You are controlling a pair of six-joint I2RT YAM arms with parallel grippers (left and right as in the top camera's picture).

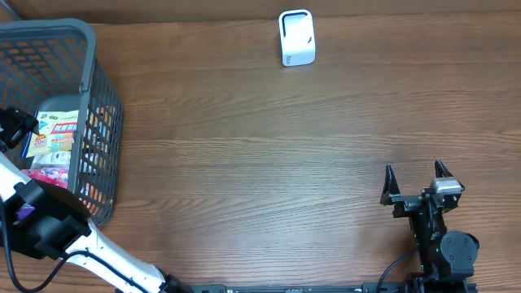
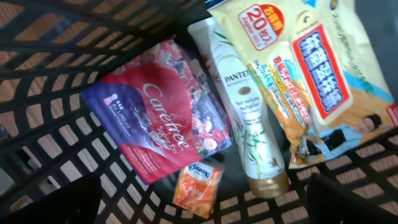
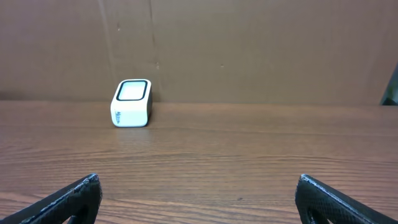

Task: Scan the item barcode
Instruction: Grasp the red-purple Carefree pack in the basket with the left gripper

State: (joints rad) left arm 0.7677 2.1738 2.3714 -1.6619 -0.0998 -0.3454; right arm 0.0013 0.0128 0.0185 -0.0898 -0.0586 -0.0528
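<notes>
Our left gripper [image 1: 10, 125] hangs inside the gray basket [image 1: 102, 91], and its two fingers are spread wide with nothing between them. Just under it we see the things we could scan, all lying flat on the basket floor. There is a purple pack [image 2: 158, 118] with flowers on it. Right beside it, touching, lies a white bottle [image 2: 245, 118] with its gold cap pointing toward the middle of the table. A big yellow bag [image 2: 311, 68] lies on the other side of the bottle and partly covers it. A little orange pack [image 2: 198, 190] sits near the bottom corner of the purple pack. We cannot see a barcode on any of them.

The basket stands at the left end of the brown table [image 1: 244, 163].

Our right gripper [image 1: 416, 175] waits above the right end of the table, well apart from the basket. Its fingers are spread wide too, and they hold nothing.

The white scanner [image 1: 296, 37] stands at the far edge of the table, between the two arms but far from both. Its dark-rimmed window [image 3: 132, 91] faces up and toward the right gripper.
</notes>
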